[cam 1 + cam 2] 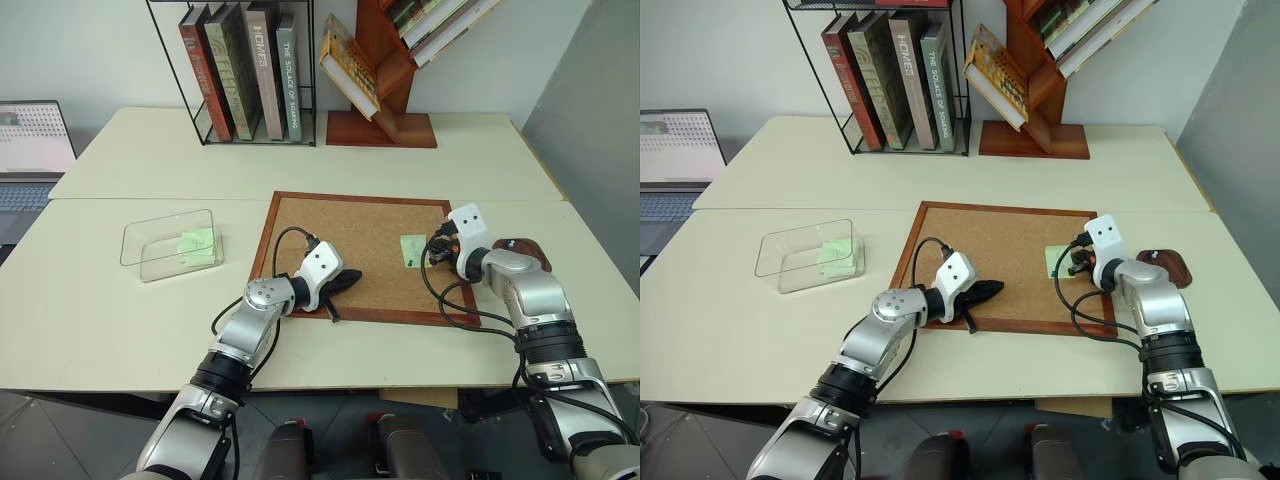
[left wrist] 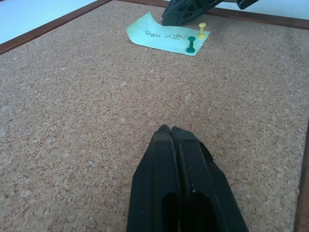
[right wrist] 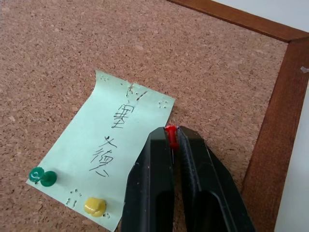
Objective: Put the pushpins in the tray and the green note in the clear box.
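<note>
We see the green note (image 3: 108, 159) lying on the corkboard (image 1: 350, 235), close to the board's right frame. It is a pale green slip with dark handwriting down its middle and small pin holes near its corners. One corner curls up off the cork. A green pushpin (image 3: 42, 177) and a yellow pushpin (image 3: 95, 206) stand in the same end of the note, side by side. A red pushpin (image 3: 170, 137) sits pinched between the fingertips of our right claw (image 3: 171, 133), which is closed on it just beside the note's edge.

Our left claw (image 2: 171, 133) has its two black fingers pressed together with nothing between them. It rests low over bare cork near the board's front left part, pointing across toward the note.

The clear box (image 1: 172, 243) stands on the counter (image 1: 100, 320) left of the corkboard, apart from it, and holds pale green paper against its right wall. The tray (image 1: 1165, 266) lies on the counter just right of the board, partly behind our right arm; we cannot tell what is in it.

The cork between the two claws is open. The counter in front of the box is bare. Behind the board stand a wire rack of books (image 1: 245, 70) and a slanted wooden bookstand (image 1: 385, 85).
</note>
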You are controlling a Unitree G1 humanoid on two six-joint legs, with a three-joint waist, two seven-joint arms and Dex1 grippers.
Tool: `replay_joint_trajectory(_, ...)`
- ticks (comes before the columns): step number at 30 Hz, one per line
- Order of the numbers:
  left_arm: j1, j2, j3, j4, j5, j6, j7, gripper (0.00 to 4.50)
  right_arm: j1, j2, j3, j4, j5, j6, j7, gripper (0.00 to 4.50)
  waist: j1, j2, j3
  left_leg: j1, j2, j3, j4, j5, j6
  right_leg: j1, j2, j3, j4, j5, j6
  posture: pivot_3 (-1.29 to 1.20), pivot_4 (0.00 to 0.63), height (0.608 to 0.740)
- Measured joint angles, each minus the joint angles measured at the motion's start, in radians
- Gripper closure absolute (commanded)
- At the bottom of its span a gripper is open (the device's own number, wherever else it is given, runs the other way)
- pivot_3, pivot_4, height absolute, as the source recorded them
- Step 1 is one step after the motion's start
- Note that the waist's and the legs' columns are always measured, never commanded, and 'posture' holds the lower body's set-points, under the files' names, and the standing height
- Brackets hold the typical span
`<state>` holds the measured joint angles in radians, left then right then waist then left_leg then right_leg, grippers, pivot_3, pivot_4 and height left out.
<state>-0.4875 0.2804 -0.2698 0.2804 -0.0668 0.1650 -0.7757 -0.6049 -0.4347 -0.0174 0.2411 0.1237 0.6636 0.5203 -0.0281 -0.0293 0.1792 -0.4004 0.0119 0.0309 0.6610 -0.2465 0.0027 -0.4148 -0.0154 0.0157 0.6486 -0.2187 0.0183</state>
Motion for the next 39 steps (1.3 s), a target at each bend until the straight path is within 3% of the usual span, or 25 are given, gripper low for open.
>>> replay_joint_trajectory(11,-0.007,-0.006,-0.003,0.011,0.001,-0.004,-0.002,4.5,0.13,-0.167,-0.18,-0.272,0.056,0.13,-0.022,4.49,0.005,0.001,-0.001,0.0,0.0,-0.001,-0.001,0.0,0.0,0.0,-0.001,-0.001,-0.001,0.0,0.0,0.0,0.15,0.74)
replay_joint_trajectory(16,-0.016,-0.01,-0.006,0.035,0.001,-0.021,-0.009,4.5,0.269,-0.251,-0.25,-0.278,0.046,0.127,-0.025,4.49,0.009,0.002,-0.002,0.0,0.0,0.0,-0.001,0.0,0.001,0.001,-0.001,-0.001,-0.002,0.0,0.0,0.0,0.15,0.74)
replay_joint_trajectory(23,-0.028,-0.012,-0.003,0.067,0.007,-0.039,-0.02,4.5,0.311,-0.238,-0.255,-0.193,0.039,0.071,-0.049,4.49,0.004,0.005,-0.003,0.001,-0.001,0.001,0.001,0.0,0.002,0.002,0.002,-0.001,-0.003,0.0,0.0,0.0,0.15,0.74)
replay_joint_trajectory(25,-0.029,-0.013,-0.005,0.068,0.007,-0.041,-0.022,4.5,0.306,-0.233,-0.252,-0.166,0.032,0.052,-0.06,3.87,0.004,0.005,-0.003,0.001,-0.002,0.001,0.001,0.001,0.002,0.002,0.003,-0.001,-0.003,0.0,0.0,0.0,0.15,0.74)
replay_joint_trajectory(27,-0.031,-0.014,-0.007,0.07,0.007,-0.042,-0.024,4.5,0.28,-0.223,-0.241,-0.103,0.015,0.013,-0.081,3.61,0.003,0.005,-0.003,0.001,-0.002,0.001,0.001,0.001,0.002,0.002,0.003,0.0,-0.003,0.001,0.002,0.0,0.15,0.74)
replay_joint_trajectory(35,-0.031,-0.015,-0.008,0.068,0.013,-0.043,-0.025,4.5,0.229,-0.217,-0.235,-0.007,0.013,-0.069,-0.106,1.86,0.005,0.005,-0.003,0.001,-0.002,0.0,0.0,0.0,0.002,0.002,0.003,0.0,-0.003,0.001,0.003,0.0,0.15,0.74)
replay_joint_trajectory(39,-0.03,-0.015,-0.008,0.066,0.014,-0.042,-0.024,4.5,0.221,-0.217,-0.244,-0.02,0.023,-0.089,-0.106,1.86,0.004,0.005,-0.003,0.001,-0.002,0.0,0.0,0.0,0.002,0.002,0.003,0.0,-0.003,0.001,0.003,0.0,0.15,0.74)
